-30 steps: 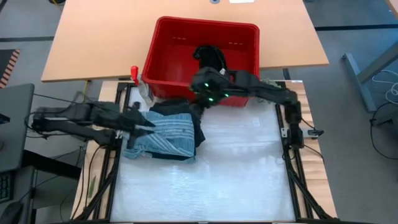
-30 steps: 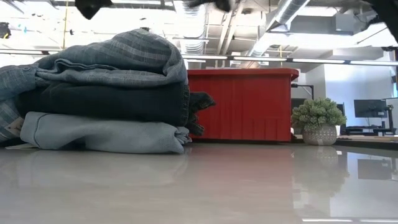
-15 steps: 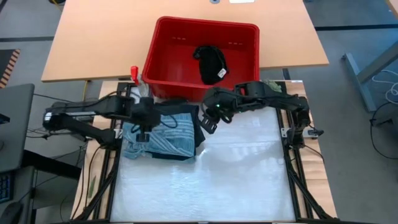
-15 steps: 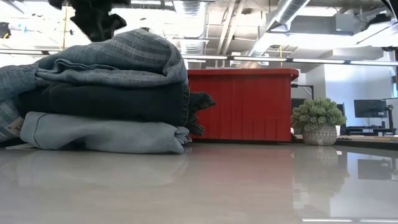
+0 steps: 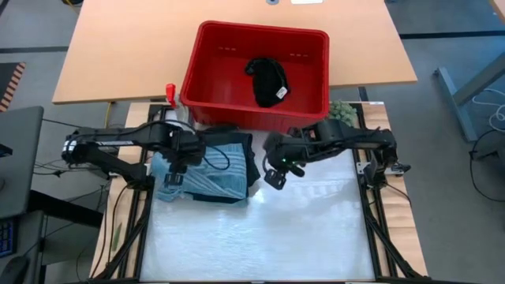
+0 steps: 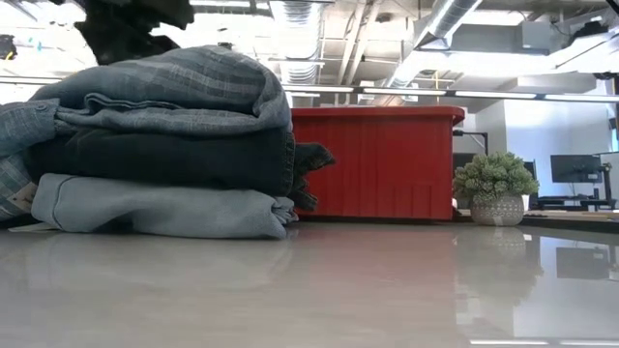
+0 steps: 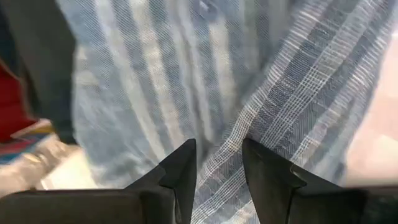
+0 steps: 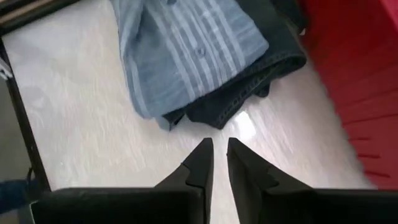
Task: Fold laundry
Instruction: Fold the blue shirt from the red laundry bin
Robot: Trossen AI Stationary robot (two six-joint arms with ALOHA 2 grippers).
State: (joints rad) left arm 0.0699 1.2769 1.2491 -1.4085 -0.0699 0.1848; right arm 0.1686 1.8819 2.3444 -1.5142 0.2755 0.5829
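- Red basket point(image 5: 207, 75) on the far side of the white table point(image 5: 300, 229), up against a tan desk point(image 5: 118, 47).
- Small potted plant point(image 6: 496, 186) right of the basket in the low view; from above it shows as a green tuft point(image 5: 341, 109) at the basket's right corner.
- Red clamp point(image 5: 170, 93) by the basket's left corner.
- Monitors point(image 6: 575, 172) and ceiling ducts point(image 6: 447, 17) in the room behind.

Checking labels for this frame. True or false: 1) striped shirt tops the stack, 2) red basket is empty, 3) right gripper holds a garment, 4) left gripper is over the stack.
1) True: the striped shirt lies on top of the stack.
2) False: the red basket holds a black garment.
3) False: the right gripper hangs over bare table, fingers nearly together, gripping nothing.
4) True: the left gripper is over the shirt.
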